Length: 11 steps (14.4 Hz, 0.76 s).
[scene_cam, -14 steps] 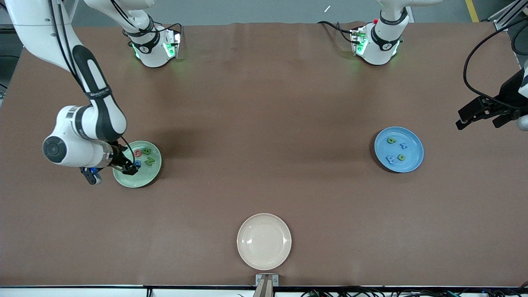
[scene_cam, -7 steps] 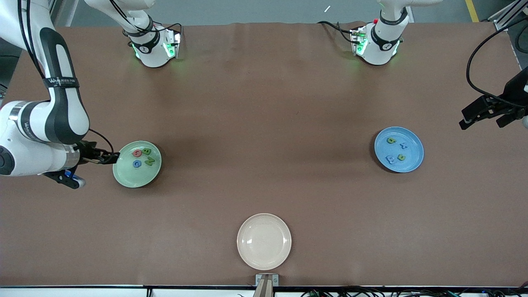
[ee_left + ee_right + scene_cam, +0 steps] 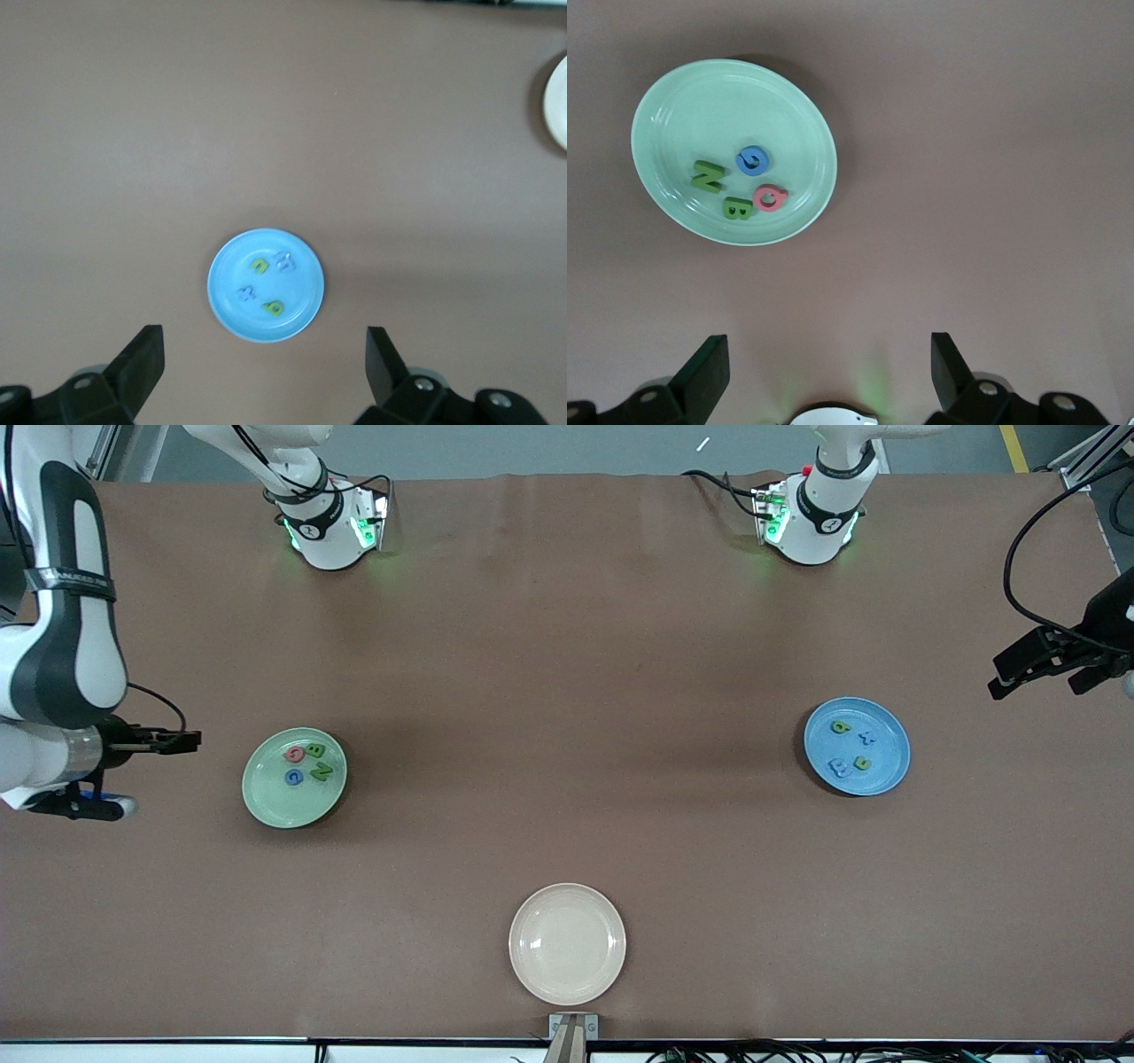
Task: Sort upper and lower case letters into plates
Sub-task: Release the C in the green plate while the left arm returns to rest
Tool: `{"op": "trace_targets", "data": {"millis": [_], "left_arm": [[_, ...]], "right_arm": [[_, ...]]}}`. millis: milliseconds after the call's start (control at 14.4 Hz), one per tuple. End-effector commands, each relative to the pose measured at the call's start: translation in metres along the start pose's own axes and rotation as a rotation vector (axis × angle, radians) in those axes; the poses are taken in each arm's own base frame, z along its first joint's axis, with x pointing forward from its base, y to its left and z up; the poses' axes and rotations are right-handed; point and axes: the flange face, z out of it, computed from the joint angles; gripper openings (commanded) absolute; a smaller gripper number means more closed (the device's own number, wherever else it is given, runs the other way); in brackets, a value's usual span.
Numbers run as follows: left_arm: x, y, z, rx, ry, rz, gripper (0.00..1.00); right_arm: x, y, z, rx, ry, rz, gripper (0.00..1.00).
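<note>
The mint green plate [image 3: 282, 802] [image 3: 682, 115] lies toward the right arm's end and holds a red letter [image 3: 295, 754] [image 3: 771, 197], a blue letter [image 3: 294, 777] [image 3: 753, 160] and two green letters [image 3: 317, 761]. The sky blue plate [image 3: 886, 766] [image 3: 301, 288] lies toward the left arm's end with two green letters [image 3: 274, 308] and two blue letters [image 3: 245, 293]. My right gripper [image 3: 190, 739] [image 3: 830, 341] hangs open and empty over bare table beside the mint plate. My left gripper [image 3: 1034, 688] [image 3: 264, 335] hangs open and empty by the table's edge, beside the blue plate.
A cream-beige plate [image 3: 567, 943] [image 3: 558, 102] with nothing in it sits near the front edge, midway between the two ends. The two arm bases [image 3: 332, 531] [image 3: 811, 527] stand along the back edge. Brown tabletop stretches between the plates.
My right gripper has drawn back from over the mint plate toward its end of the table, empty. The letters in both plates lie as before. My left gripper has barely shifted.
</note>
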Motion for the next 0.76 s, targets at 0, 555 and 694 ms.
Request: {"op": "trace_targets", "data": {"millis": [0, 555, 694], "left_arm": [[-0.004, -0.004, -0.006, 0.023, -0.021, 0.060, 1.00], [-0.005, -0.004, -0.004, 0.022, -0.031, 0.059, 1.00], [-0.005, -0.006, -0.005, 0.021, -0.031, 0.059, 1.00]], "right_arm": [[-0.006, 0.032, -0.031, 0.010, 0.042, -0.002, 1.00], [-0.010, 0.041, -0.073, 0.015, 0.151, 0.016, 1.00], [-0.017, 0.038, -0.084, 0.026, 0.162, 0.011, 1.00]]}}
